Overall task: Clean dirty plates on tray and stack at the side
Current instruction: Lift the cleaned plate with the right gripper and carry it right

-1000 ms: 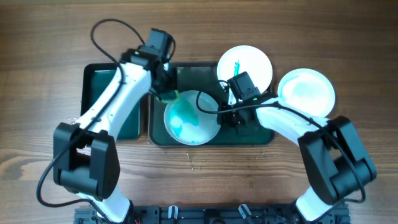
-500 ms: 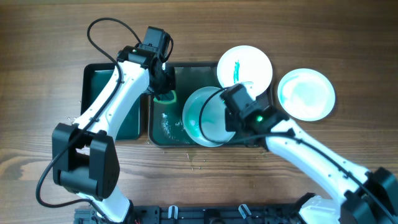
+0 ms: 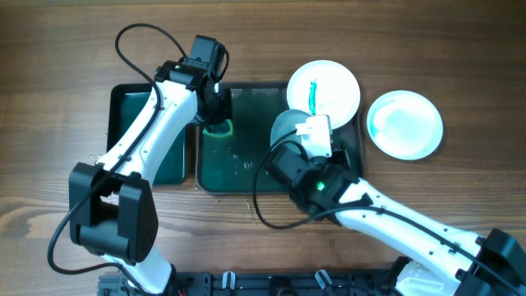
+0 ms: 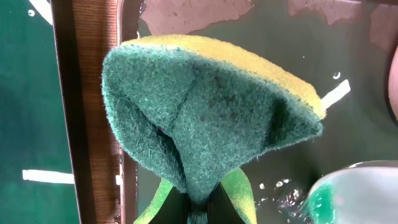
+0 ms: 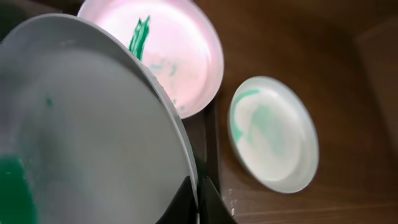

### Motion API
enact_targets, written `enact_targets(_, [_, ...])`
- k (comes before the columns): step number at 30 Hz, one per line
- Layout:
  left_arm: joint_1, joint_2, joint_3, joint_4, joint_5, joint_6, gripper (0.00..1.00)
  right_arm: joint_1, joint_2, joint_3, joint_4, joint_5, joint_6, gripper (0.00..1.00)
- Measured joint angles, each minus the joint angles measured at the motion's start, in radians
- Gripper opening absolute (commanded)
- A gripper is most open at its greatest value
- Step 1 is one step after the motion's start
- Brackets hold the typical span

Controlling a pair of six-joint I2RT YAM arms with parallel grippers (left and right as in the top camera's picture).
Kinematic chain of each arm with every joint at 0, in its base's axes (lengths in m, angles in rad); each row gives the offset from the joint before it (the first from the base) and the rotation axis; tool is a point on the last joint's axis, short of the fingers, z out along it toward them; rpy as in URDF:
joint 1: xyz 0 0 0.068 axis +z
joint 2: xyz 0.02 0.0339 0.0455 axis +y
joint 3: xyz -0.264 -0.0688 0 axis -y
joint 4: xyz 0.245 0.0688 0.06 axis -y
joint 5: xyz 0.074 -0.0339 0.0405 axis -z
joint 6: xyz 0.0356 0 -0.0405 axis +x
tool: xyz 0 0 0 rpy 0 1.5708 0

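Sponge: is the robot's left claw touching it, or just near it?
Touching. The left wrist view shows the sponge folded and pinched at its lower end between the two fingers of the left gripper, with no gap.

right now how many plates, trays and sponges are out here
plates: 3 (tilted plate, smeared plate, side plate)
trays: 2 (large tray, small tray)
sponges: 1 (sponge)
total: 6
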Motion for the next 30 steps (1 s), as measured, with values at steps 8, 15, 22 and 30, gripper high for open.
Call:
enact_targets(8, [0.000, 0.000, 0.000, 0.000, 0.000, 0.000, 0.04, 0.084, 0.000, 0.000, 0.000, 0.147, 0.000, 0.04])
enact_targets(15, [0.000, 0.000, 0.000, 0.000, 0.000, 0.000, 0.04, 0.084, 0.000, 0.000, 0.012, 0.178, 0.000, 0.04])
enact_targets(22, [0.000, 0.000, 0.000, 0.000, 0.000, 0.000, 0.04, 0.084, 0.000, 0.000, 0.032, 0.191, 0.000, 0.04])
enact_targets(30, [-0.001, 0.000, 0.000, 0.000, 0.000, 0.000, 0.04, 0.084, -0.010, 0.000, 0.043, 0.228, -0.006, 0.04])
